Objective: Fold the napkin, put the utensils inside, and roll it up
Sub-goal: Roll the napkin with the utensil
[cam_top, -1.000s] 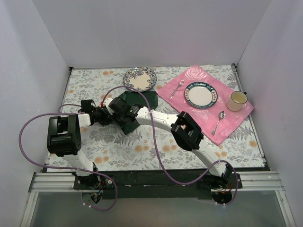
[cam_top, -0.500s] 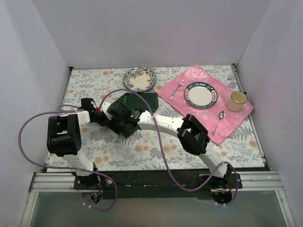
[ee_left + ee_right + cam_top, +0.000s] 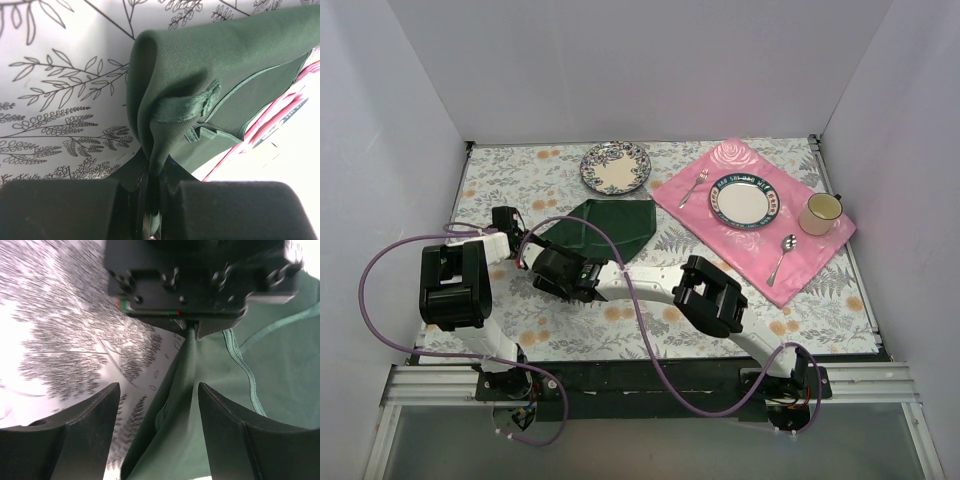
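The dark green napkin (image 3: 610, 222) lies partly spread on the leaf-patterned table, and its near-left corner is drawn up into a ridge. My left gripper (image 3: 523, 252) is shut on that corner; in the left wrist view the napkin (image 3: 210, 60) runs bunched into the closed left gripper (image 3: 154, 172). My right gripper (image 3: 542, 268) stands open right beside it. In the right wrist view a fold of the napkin (image 3: 270, 380) passes loosely between the fingers of the right gripper (image 3: 159, 390), with the left gripper's body (image 3: 175, 285) straight ahead. The utensils are on the pink placemat.
A flowered plate (image 3: 615, 166) sits at the back. To the right, a pink rose placemat (image 3: 760, 255) carries a plate (image 3: 745, 202), a yellow mug (image 3: 820, 212), a silver fork (image 3: 693, 187) and a silver spoon (image 3: 782, 258). Purple cables loop over both arms. White walls enclose the table.
My right gripper has opened and let go of the napkin. More of the napkin now shows, spread out. The left gripper keeps its grip.
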Tool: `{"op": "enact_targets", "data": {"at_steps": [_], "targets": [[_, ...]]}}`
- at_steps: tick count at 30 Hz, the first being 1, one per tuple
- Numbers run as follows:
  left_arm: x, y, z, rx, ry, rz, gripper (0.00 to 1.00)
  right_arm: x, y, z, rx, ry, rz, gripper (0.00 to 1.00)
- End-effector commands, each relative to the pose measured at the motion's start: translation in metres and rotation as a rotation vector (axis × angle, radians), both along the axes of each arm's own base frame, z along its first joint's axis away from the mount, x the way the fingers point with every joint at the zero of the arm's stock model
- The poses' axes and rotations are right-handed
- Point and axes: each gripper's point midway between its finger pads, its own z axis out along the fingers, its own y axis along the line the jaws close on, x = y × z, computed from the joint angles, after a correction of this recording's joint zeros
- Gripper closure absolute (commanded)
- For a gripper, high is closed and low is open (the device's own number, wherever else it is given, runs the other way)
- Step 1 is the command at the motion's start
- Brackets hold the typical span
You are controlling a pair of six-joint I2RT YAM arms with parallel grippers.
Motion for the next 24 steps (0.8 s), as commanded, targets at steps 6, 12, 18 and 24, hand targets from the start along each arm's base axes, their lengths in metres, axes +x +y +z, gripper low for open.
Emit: {"op": "enact_targets", "data": {"at_steps": [6,12,18,24], "targets": [[-0.007,-0.001,0.004,0.010,0.029,-0.002,1.00,0.027,-0.007,-0.016,-0.034,-0.128,-0.085,0.30],[-0.007,0.000,0.004,0.010,0.023,-0.004,1.00,0.032,-0.021,-0.028,-0.071,-0.176,-0.115,0.37],[-0.008,-0.001,0.005,0.008,0.021,-0.005,1.00,0.039,-0.029,-0.045,-0.105,-0.210,-0.151,0.48],[-0.008,0.001,0.005,0.021,0.021,-0.005,1.00,0.036,-0.027,-0.053,-0.094,-0.181,-0.159,0.69]]}}
